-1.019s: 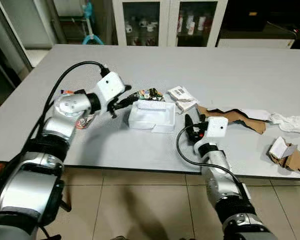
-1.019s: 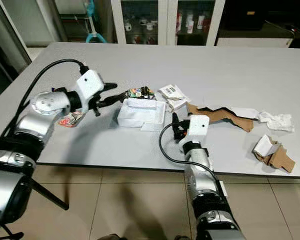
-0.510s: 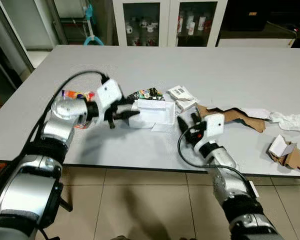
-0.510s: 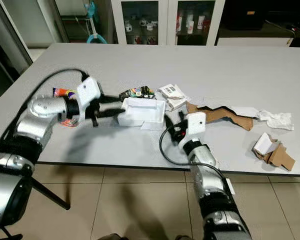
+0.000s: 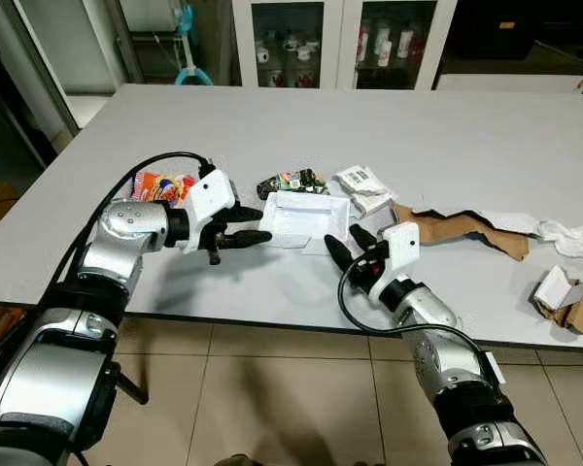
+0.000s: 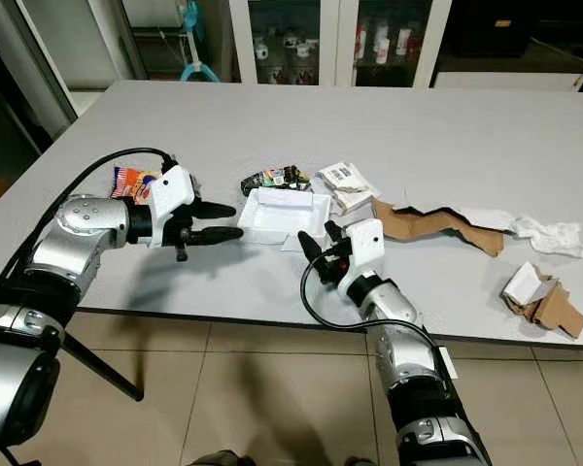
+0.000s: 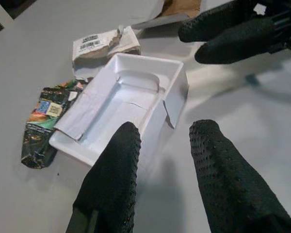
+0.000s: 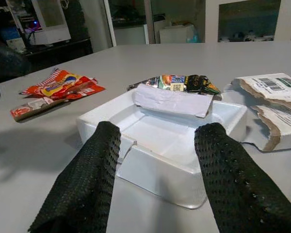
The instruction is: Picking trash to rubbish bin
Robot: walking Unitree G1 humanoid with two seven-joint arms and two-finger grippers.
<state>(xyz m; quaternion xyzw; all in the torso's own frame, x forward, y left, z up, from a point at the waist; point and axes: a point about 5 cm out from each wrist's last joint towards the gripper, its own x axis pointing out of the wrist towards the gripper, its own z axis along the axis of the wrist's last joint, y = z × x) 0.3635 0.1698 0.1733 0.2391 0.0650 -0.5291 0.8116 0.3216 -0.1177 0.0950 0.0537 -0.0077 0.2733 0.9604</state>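
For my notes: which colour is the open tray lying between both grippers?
White tray, seen best in the right wrist view.

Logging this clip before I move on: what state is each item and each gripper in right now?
white foam tray: empty, upright on the table, not held.
left gripper: open, at the tray's left end.
right gripper: open, at the tray's near right corner.
dark snack wrapper: crumpled, behind the tray.
orange wrapper: flattened.
torn cardboard: ripped, lying flat.
labelled packet: torn open.

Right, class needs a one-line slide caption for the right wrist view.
Right hand, open, faces a white foam tray on the grey table, snack wrappers behind it.
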